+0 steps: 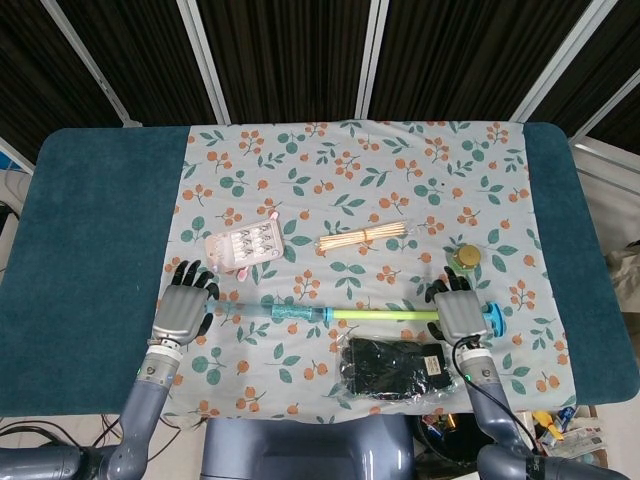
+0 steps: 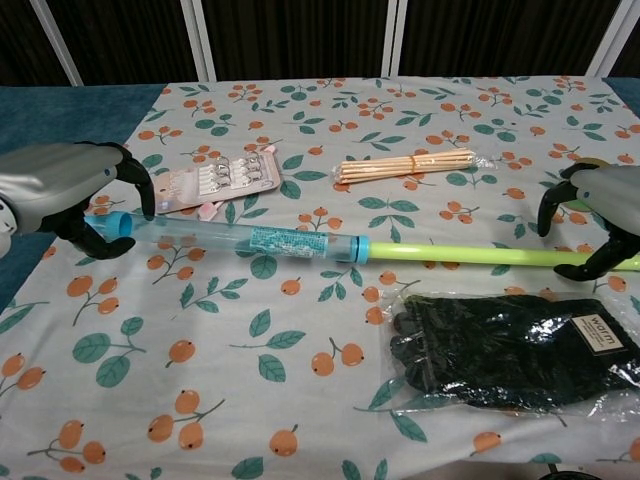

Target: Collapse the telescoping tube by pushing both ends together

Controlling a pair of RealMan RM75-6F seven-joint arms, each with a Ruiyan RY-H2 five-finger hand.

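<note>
Lying across the near part of the flowered cloth [image 1: 350,170], left to right: telescoping tube [image 2: 290,243], clear blue outer sleeve toward the left, thin green inner rod [image 2: 450,255] reaching far out toward the right.

Curling over the sleeve's blue end cap: left hand [image 2: 60,195], fingers arched around the tube end; firm grip or mere cupping not determinable from either view.

Arching over the rod near its far end: right hand [image 2: 600,205], fingers bent down on both sides of the rod, with the blue end disc [image 1: 497,319] showing just beyond it in the head view; actual clamping again not determinable.

Progress, judged from the present layout: barely begun. Both hands sitting at the ends, yet most of the green rod showing outside the sleeve. Remaining: driving the two ends toward each other until the rod disappears into the sleeve.

Writing: "warm" readable on the small tag of the bagged black gloves [image 2: 510,350] lying just near of the rod. Printed band around the sleeve's middle too small to read.

Resting farther back on the cloth: blister card of small clips [image 2: 220,178], bundle of wooden sticks [image 2: 405,165], small green-and-yellow object [image 1: 464,259] beyond the right hand.
</note>
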